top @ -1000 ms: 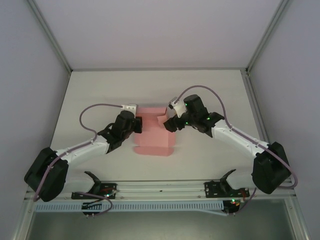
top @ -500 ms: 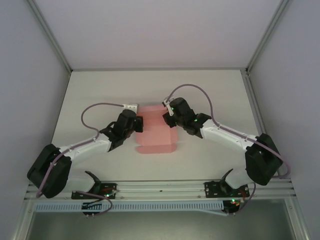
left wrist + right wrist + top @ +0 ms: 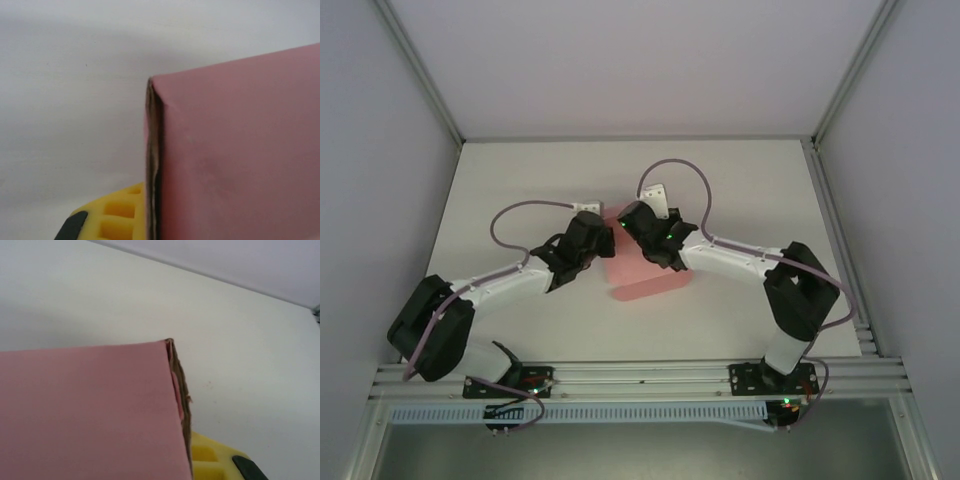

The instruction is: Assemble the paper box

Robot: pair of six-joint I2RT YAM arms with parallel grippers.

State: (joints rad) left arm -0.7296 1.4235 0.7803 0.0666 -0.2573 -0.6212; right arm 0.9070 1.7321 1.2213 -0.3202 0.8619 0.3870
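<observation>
Nearest the arm bases, the bare tabletop [image 3: 570, 330] is open on both sides. The near edge of the paper box [image 3: 655, 282] lies there free, skewed so that its right corner sits slightly farther off than its left. From that edge the pink card runs away from the bases, which looks to be its long axis, toward the middle of the tabletop.

Both arms meet at the card's far end. The left end effector [image 3: 603, 240] comes in from the left and the right end effector [image 3: 630, 228] from the right, almost touching each other. The right forearm crosses above the card's right side.

Each end effector is closed narrow on the box. In the left wrist view a doubled card edge [image 3: 152, 165] stands upright against the yellow finger pad [image 3: 120, 212], with the pink wall spreading to the right. In the right wrist view the matching edge [image 3: 180, 395] meets its pad [image 3: 207, 460], with the wall spreading left.

So the box is already in both grips, and neither arm is the nearer one. The next fold probably depends on the two clamped edges staying parallel. Beyond the end effectors the tabletop is bare up to the back wall, which leaves room to push or lift away. The tight spot is the small gap between the two wrists.
</observation>
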